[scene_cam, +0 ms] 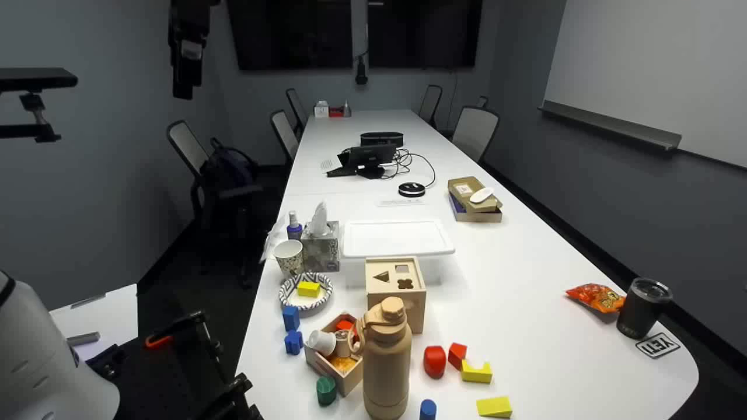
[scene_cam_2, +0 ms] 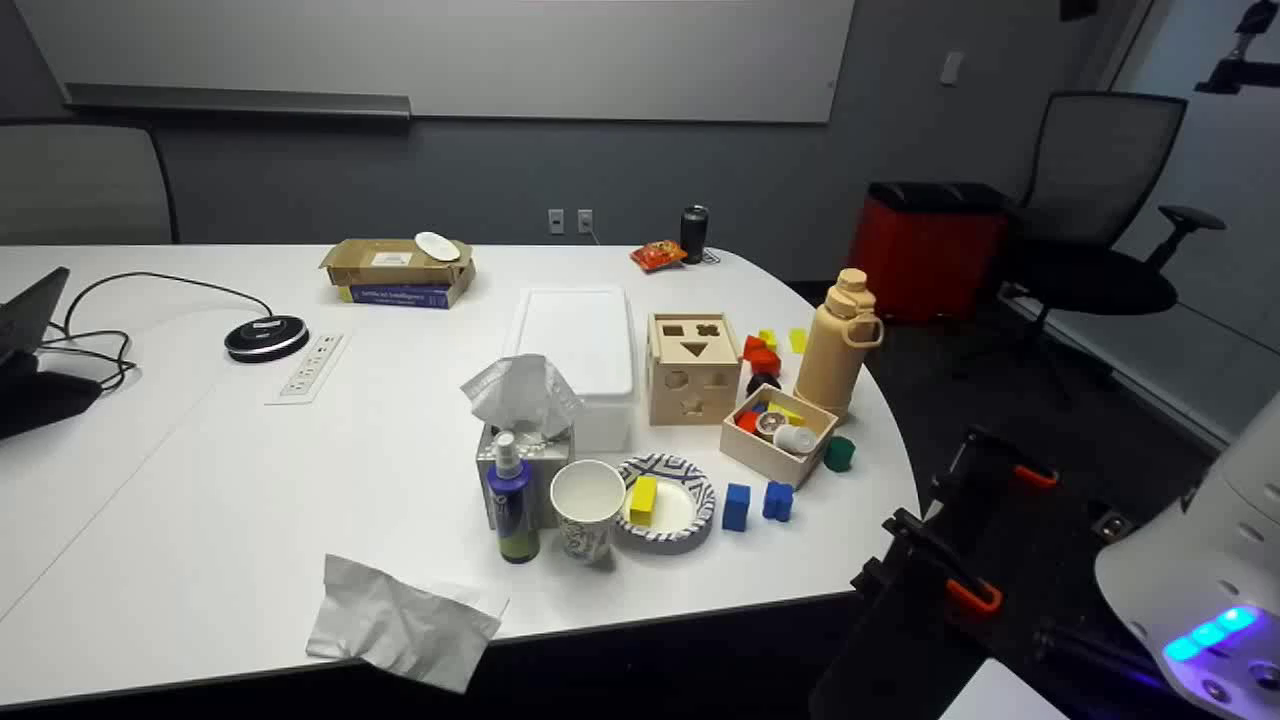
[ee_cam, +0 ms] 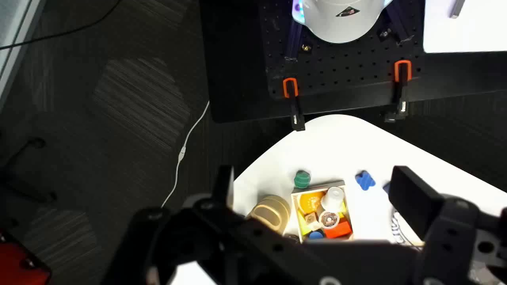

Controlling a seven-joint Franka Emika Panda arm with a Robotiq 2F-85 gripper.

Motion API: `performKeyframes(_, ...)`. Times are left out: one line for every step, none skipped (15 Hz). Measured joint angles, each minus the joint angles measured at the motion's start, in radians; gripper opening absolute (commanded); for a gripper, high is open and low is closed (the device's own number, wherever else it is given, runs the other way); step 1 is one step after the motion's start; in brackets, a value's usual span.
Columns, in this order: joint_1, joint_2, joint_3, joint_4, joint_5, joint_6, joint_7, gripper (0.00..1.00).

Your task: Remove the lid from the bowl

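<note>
Fingers (ee_cam: pixel 414 196) of the gripper (ee_cam: pixel 314 184) stand spread wide apart in the wrist view, one at each side and partly blurred, facing each other across bare air. Through that gap, well below, show a green block (ee_cam: pixel 302 179) and a small wooden box (ee_cam: pixel 321 187) holding coloured pieces (ee_cam: pixel 338 229). In an exterior view the gripper hangs high, pointing down, well above the level of the table (scene_cam: pixel 525 303) and apart from everything on it.

In both exterior views the white lid (scene_cam_2: pixel 575 340) lies flat across the top of a translucent plastic container (scene_cam_2: pixel 603 425) on the table, well away from the gripper. Just beside the container stand a wooden shape sorter (scene_cam_2: pixel 697 388) and a tissue box (scene_cam: pixel 321 256). A patterned paper plate (scene_cam_2: pixel 703 500) bearing a yellow block (scene_cam_2: pixel 642 500) lies near the tissue box, next to a paper cup (scene_cam_2: pixel 585 535). Two blue blocks (scene_cam_2: pixel 736 507) stand near the plate, and a tan bottle (scene_cam_2: pixel 832 350) stands upright just beside the small wooden box.
</note>
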Motion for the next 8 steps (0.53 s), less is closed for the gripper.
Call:
performKeyframes(0.0,0.0,0.0,0.0,0.0,0.0,0.0,1.0)
performKeyframes(0.003,0.0,-0.002,0.0,0.0,0.0,0.0,1.0)
performKeyframes(0.005,0.002,-0.005,0.0,0.0,0.004,0.0,1.0)
performKeyframes(0.007,0.007,-0.008,0.0,0.0,0.013,0.0,1.0)
performKeyframes(0.011,0.017,-0.011,0.0,-0.005,0.035,0.0,1.0)
performKeyframes(0.016,0.034,-0.015,0.0,-0.016,0.072,-0.001,1.0)
performKeyframes(0.02,0.06,-0.018,0.0,-0.031,0.123,-0.007,1.0)
performKeyframes(0.025,0.091,-0.021,0.001,-0.052,0.181,-0.009,1.0)
